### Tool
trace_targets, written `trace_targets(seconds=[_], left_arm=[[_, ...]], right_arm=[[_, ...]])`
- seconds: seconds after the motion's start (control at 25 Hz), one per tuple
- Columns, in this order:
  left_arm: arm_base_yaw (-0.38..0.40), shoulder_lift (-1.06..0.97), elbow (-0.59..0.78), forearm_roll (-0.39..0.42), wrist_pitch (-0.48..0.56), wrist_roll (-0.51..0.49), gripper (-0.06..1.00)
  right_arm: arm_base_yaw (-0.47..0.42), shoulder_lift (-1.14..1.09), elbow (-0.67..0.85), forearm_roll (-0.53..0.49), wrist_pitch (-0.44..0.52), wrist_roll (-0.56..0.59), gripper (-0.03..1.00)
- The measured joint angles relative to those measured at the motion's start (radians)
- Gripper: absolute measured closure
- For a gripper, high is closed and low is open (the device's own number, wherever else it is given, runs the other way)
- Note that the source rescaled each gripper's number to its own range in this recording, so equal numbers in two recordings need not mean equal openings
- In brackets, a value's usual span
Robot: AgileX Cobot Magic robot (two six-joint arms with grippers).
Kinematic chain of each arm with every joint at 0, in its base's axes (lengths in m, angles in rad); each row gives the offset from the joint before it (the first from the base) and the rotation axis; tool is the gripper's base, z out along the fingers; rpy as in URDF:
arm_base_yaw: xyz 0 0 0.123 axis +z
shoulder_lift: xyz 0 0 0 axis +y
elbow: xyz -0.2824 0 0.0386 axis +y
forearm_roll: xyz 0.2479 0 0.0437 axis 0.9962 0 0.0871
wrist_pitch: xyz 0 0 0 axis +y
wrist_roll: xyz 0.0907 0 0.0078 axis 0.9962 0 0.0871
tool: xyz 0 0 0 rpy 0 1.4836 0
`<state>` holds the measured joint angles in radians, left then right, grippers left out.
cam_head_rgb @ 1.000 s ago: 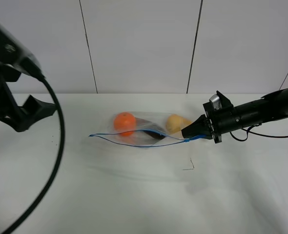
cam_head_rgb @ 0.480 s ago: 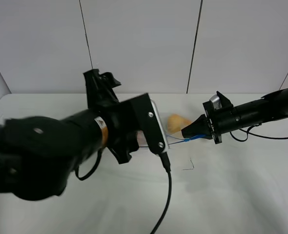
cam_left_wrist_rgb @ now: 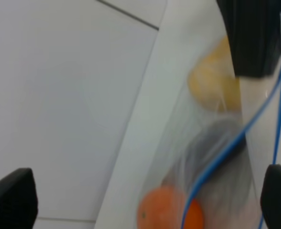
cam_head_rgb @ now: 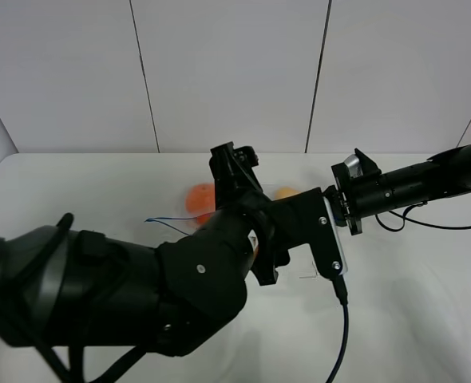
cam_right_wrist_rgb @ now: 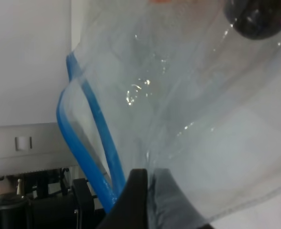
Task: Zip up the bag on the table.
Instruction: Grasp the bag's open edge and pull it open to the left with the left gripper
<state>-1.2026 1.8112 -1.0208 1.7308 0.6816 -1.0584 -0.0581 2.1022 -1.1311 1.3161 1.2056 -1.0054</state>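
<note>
Right jaws clamp the bag [cam_right_wrist_rgb: 188, 95] corner; its zipper [cam_left_wrist_rgb: 215, 164] stretches straight away toward the gaping left jaws.

bag [cam_right_wrist_rgb: 193, 95]: clear crinkly plastic, lying on the table, one end corner pinched between the closed jaws of the right gripper [cam_right_wrist_rgb: 147, 188]
zipper strip [cam_right_wrist_rgb: 90, 143]: blue, unzipped; its two tracks part just beyond the right jaws
contents: yellow fruit [cam_left_wrist_rgb: 212, 83] nearest the right jaws, purple fruit [cam_left_wrist_rgb: 216, 143] next, orange fruit [cam_left_wrist_rgb: 162, 214] farthest
bag and left gripper [cam_left_wrist_rgb: 145, 198]: bag lies ahead of its wide-spread jaws
table [cam_head_rgb: 427, 303]: plain white, matte, under the bag
</note>
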Motion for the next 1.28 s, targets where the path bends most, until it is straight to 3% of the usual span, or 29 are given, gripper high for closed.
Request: trace_targets(seconds=[0.96,1.28], left_arm=[[0.0,0.272,-0.23,0.006,-0.064,0.026,0.03],[0.007,0.302,-0.246,0.006,-0.062,0.029,0.13]], right_arm=[[0.0,0.0,0.0,0.037,0.001,0.05,0.97],[0.0,0.0,0.0,0.015,0.001,0.053,0.97]])
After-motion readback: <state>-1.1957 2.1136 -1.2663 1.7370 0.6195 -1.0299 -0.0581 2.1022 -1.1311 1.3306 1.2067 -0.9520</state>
